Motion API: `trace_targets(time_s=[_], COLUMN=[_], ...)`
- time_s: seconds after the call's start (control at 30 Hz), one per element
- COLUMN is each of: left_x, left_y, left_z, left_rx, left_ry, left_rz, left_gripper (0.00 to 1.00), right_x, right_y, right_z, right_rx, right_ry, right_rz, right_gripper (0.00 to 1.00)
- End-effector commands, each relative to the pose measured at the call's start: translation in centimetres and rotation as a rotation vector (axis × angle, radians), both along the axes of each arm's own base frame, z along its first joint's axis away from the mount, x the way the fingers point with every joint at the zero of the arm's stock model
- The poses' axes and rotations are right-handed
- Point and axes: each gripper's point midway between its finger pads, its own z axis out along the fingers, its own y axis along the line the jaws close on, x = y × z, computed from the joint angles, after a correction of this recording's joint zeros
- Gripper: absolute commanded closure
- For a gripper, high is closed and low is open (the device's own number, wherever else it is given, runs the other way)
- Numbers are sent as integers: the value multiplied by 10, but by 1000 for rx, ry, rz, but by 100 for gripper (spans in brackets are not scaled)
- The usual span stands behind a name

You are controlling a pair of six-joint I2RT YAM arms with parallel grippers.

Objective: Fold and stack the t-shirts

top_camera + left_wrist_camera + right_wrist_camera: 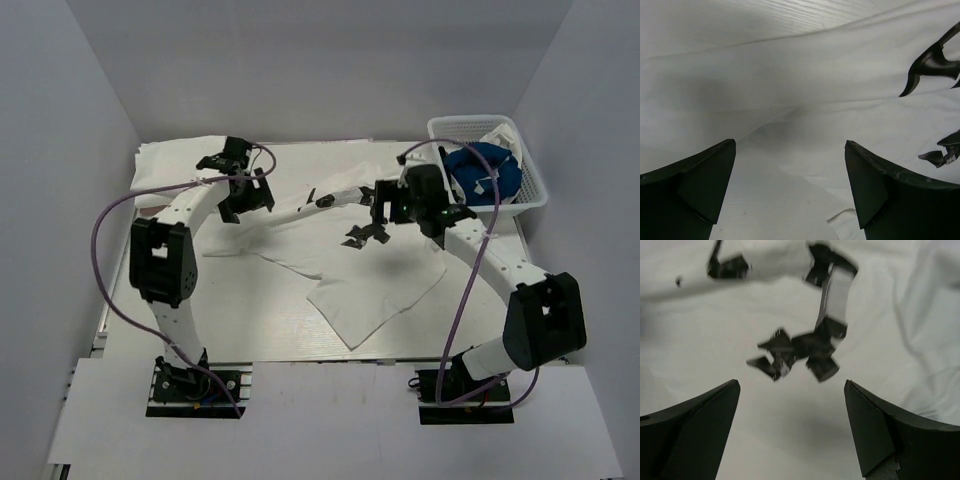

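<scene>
A white t-shirt (345,285) with a black print (360,236) lies crumpled and spread across the middle of the table. My left gripper (246,200) is open and empty just above the shirt's left part, which fills the left wrist view (815,90). My right gripper (385,208) is open and empty above the shirt's right part, with the print (805,347) just ahead of its fingers (875,430). A royal blue t-shirt (485,170) lies bunched in the basket with some white cloth.
The white lattice basket (537,186) stands at the back right corner. White cloth (175,150) lies flat at the back left of the table. Grey walls close in the left, back and right sides.
</scene>
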Motion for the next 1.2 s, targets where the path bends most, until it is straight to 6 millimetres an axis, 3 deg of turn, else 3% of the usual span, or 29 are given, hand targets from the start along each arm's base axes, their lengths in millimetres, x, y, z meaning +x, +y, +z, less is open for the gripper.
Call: trace_targets(time_s=[0.0, 0.07, 0.1, 0.17, 0.2, 0.27, 0.33, 0.4, 0.47, 0.5, 0.53, 0.6, 0.63, 0.67, 0.7, 0.77, 0.8, 0.87, 0.9, 0.93, 0.97, 1.07, 1.1, 1.17], left_x=[12, 21, 32, 49, 49, 69, 71, 68, 51, 44, 25, 9, -13, -27, -37, -72, -99, -118, -137, -143, -147, -145, -135, -131], left_y=[-43, -52, -55, -69, -69, -73, -74, -73, -58, -50, -41, -17, -6, 4, 21, 32, 31, 11, -3, -9, -10, -22, -28, -31], left_z=[-11, -25, -26, -23, -42, -39, -57, -64, -89, -92, -108, -112, -124, -126, -126, -124, -131, -119, -125, -121, -114, -79, -56, -37], left_rx=[-91, -95, -93, -121, -111, -108, -102, -96, -36, -5, 25, 78, 117, 155, 233, 291, 280, 157, 53, 22, 2, -51, -87, -109], left_ry=[9, 19, -11, -36, 21, -10, 26, 46, 114, 124, 182, 226, 280, 313, 323, 372, 428, 414, 435, 419, 406, 310, 238, 179], left_rz=[-168, -192, -206, -229, -226, -224, -222, -219, -185, -172, -151, -100, -92, -68, -15, 2, -10, -34, -71, -88, -74, -98, -109, -129], left_gripper=[0, 0, 0, 0, 0, 0, 0, 0, 0, 0, 0, 0, 0, 0, 0, 0, 0, 0, 0, 0, 0, 0, 0, 0], right_x=[-57, -64, -65, -72, -76, -79, -78, -78, -68, -66, -61, -48, -43, -26, -22, -11, 13, 33, 48, 61, 64, 80, 85, 87], right_y=[11, 5, -11, -24, -34, -43, -51, -56, -69, -78, -82, -89, -87, -80, -76, -75, -68, -71, -71, -73, -74, -70, -69, -65], right_z=[-66, -81, -100, -121, -140, -155, -170, -176, -180, -181, -188, -185, -189, -179, -185, -192, -177, -178, -167, -155, -162, -146, -134, -126], right_rx=[61, 36, -35, -80, -137, -199, -243, -271, -341, -387, -418, -468, -475, -461, -463, -492, -478, -516, -521, -529, -552, -522, -498, -466], right_ry=[270, 314, 337, 385, 432, 474, 514, 535, 531, 526, 539, 547, 549, 517, 528, 523, 466, 446, 420, 395, 408, 373, 340, 325], right_rz=[58, 40, -25, -67, -97, -118, -141, -166, -223, -254, -269, -299, -300, -289, -270, -251, -259, -260, -276, -288, -281, -257, -238, -224], right_gripper=[10, 10, 10, 10, 10, 10, 10, 10, 10, 10, 10, 10, 10, 10, 10, 10, 10, 10, 10, 10, 10, 10, 10, 10])
